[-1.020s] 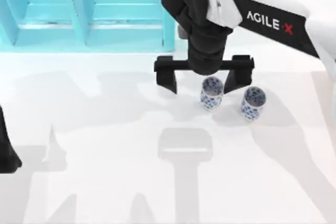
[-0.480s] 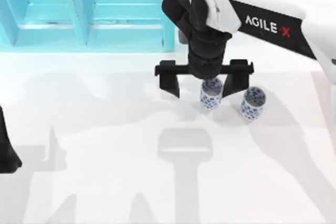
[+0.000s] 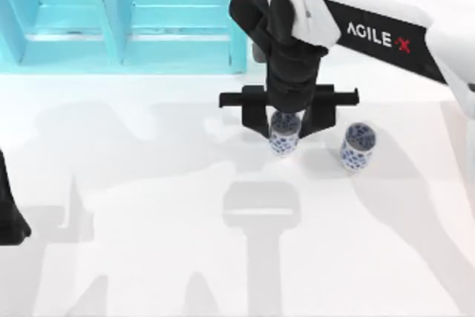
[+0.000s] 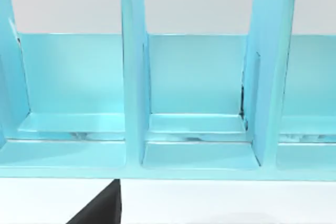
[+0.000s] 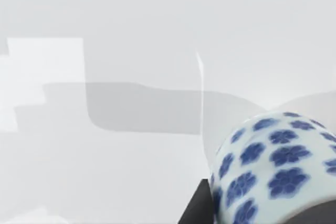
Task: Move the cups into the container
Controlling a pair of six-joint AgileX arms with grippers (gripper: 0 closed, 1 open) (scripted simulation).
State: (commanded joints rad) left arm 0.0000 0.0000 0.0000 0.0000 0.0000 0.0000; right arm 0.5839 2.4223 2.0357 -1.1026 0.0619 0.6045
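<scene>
Two white cups with a dark-blue flower pattern stand on the white table right of centre. My right gripper hangs straight over the left cup, and its black fingers press against the cup's two sides, shut on it. The same cup looms close in the right wrist view, with one finger's dark tip beside it. The other cup stands free, a little to the right of the gripper. The container is a turquoise rack with open compartments at the table's back left; the left wrist view faces it.
My left arm is parked at the table's left edge. Shadows of the arms lie across the white tabletop between the cups and the front edge.
The right gripper's fingers closed from wide apart onto the left cup. That cup shifted slightly to the left. The other cup and the left arm stayed put.
</scene>
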